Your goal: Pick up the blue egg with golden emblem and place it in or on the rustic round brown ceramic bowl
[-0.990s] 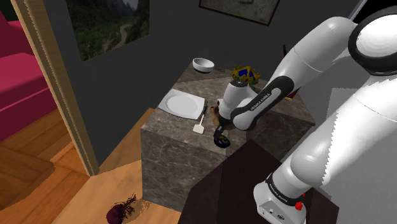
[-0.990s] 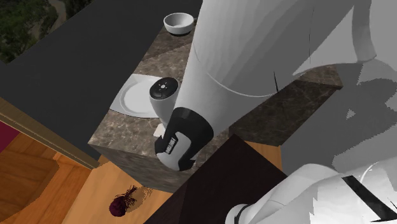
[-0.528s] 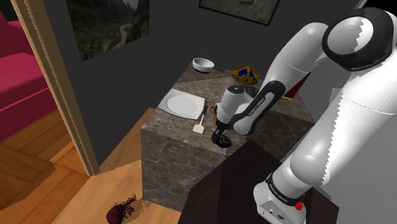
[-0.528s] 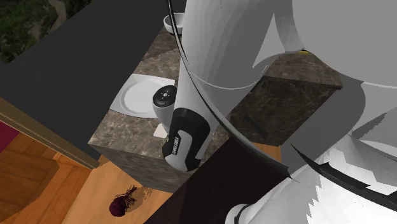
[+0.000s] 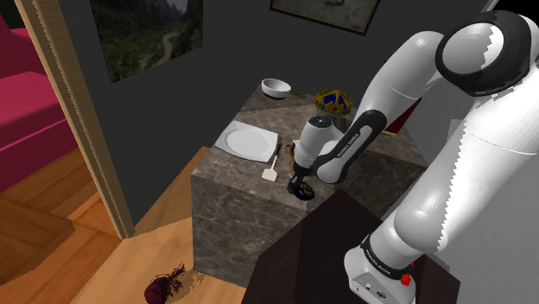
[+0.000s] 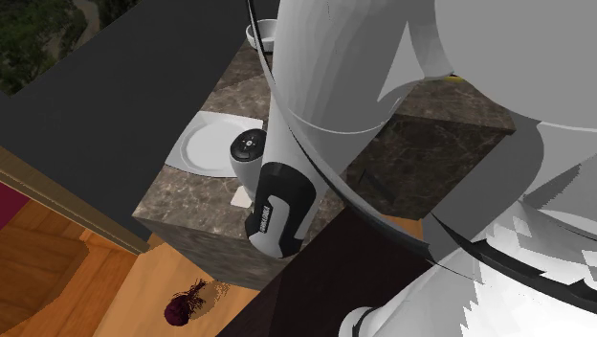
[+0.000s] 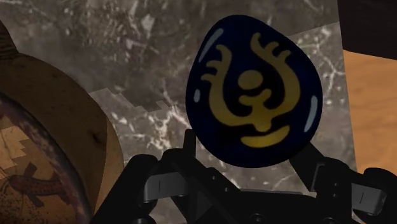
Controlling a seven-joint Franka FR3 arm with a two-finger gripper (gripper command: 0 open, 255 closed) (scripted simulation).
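1. In the shoulder view, the gripper points down at the counter, close to its near edge.
2. The fingers stand an egg's width apart and bear on both lower sides of the egg, clasping it.
3. The egg is dark blue, with its gold emblem facing the wrist camera. Whether it rests on the counter cannot be told.
4. The brown bowl stands just beside the egg, not touching it.
5. A spatula lies between the gripper and a white plate.
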